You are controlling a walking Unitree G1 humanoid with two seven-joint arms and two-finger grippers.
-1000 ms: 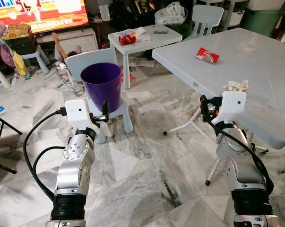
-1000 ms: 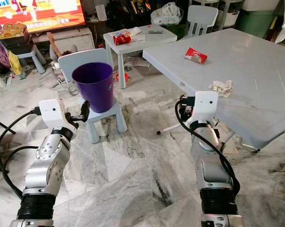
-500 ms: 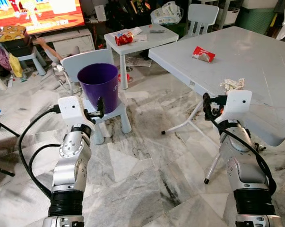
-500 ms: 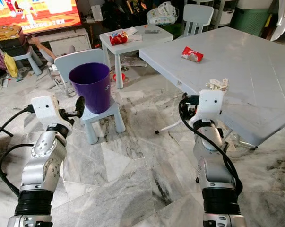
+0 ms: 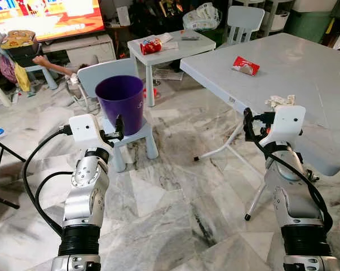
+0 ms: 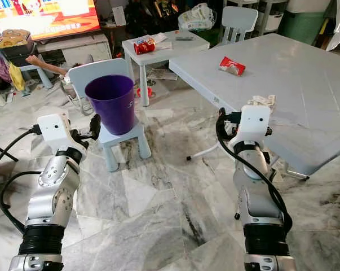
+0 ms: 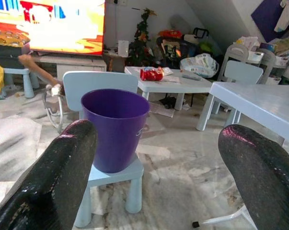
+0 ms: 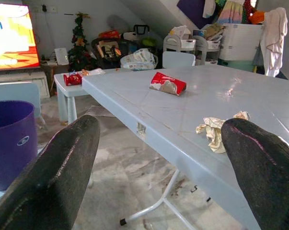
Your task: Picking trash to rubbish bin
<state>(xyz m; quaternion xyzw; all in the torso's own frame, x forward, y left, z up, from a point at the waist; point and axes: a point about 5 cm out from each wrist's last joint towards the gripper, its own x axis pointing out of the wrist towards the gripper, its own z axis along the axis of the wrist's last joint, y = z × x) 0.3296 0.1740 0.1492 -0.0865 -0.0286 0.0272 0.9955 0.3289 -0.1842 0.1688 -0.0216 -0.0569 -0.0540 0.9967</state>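
A purple bin [image 5: 120, 101] stands on a small pale-blue chair [image 5: 137, 135] ahead on my left. My left gripper [image 5: 119, 127] is held up just short of the bin, open and with nothing in it [image 7: 158, 139]. On the big grey table [image 5: 310, 62] to my right, a crumpled paper [image 5: 279, 101] lies near the front edge. A red wrapper [image 5: 245, 65] lies farther back. My right gripper [image 5: 248, 123] hovers at the table's edge beside the crumpled paper, open and with nothing in it [image 8: 161, 129].
A small white table [image 5: 178, 46] behind the bin holds a red snack pack [image 5: 151, 46]. A white child's chair [image 5: 246, 17], bags and clutter stand at the back. A person's arm [image 5: 51, 66] stretches out by the TV stand. A black stand's legs [image 5: 0, 164] are at far left.
The camera has shifted a little. Both arms keep their raised pose with the grippers open. The person's limb by the TV stand has dropped from upright to level.
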